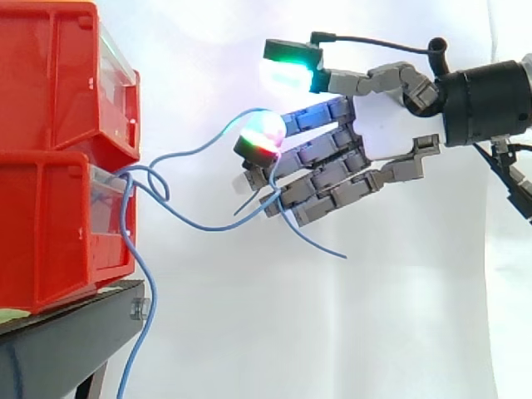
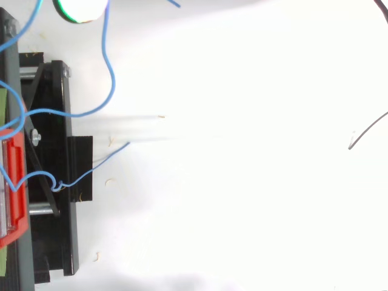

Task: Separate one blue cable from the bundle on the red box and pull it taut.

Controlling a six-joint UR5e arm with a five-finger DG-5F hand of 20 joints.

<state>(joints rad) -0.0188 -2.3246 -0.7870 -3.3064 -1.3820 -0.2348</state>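
I see the hand (image 1: pixel 378 133) reaching in from the right, level with the seam between the two stacked red bins (image 1: pixel 50 83). Its fingers are nearly straight and only lightly bent, and the blue cable (image 1: pixel 199 148) only drapes over them, not pinched between them. One loose end droops below the hand. From the bins' right face the cable runs across to the hand in slack curves, not taut, and another strand hangs down past the black stand (image 1: pixel 75 324). From above, one glowing fingertip (image 2: pixel 79 7) sits beside the cable at the far edge.
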